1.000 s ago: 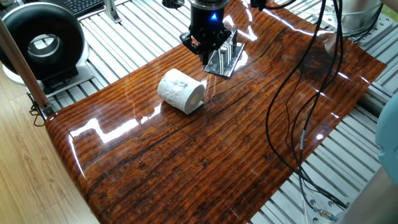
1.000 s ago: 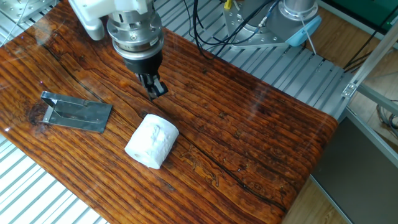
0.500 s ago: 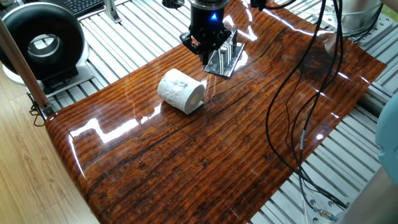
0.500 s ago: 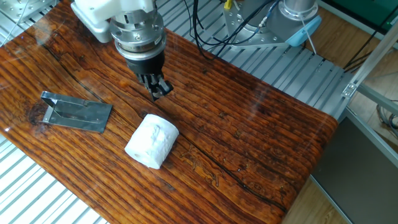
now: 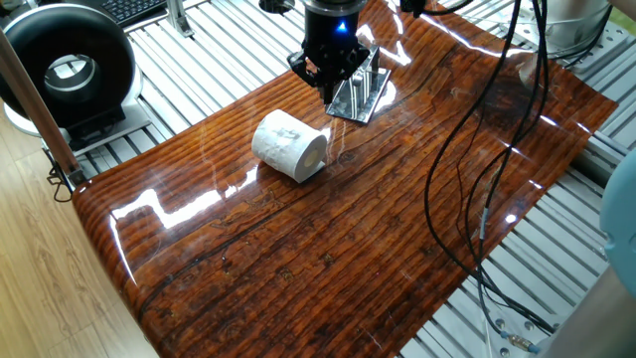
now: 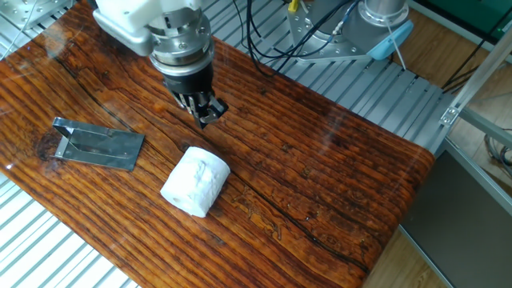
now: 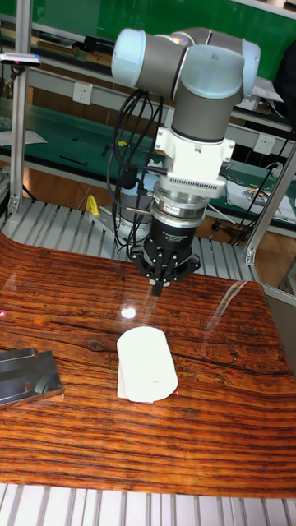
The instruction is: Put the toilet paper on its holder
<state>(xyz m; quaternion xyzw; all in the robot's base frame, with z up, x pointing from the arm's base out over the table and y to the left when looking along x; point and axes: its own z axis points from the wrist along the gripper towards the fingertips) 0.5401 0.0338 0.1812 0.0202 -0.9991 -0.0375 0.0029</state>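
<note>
On the wooden table (image 6: 336,184), the holder (image 6: 100,144) is seen flat near the left corner in the other fixed view, well apart from the roll (image 6: 196,182). The roll is laid on its side near the table's middle, touching nothing else. The gripper (image 6: 206,112) is held above the table beside the roll, its fingers clenched together on nothing.

Arm (image 7: 193,78): grey tubular links with pale blue-grey rounded joint caps. White block-shaped wrist housing, then a ribbed silver metal collar. Gripper (image 7: 159,283): black cylindrical body, short dark fingers; blue indicator light on its body in one fixed view. Black cables bundled at the wrist's 9 o'clock side.
</note>
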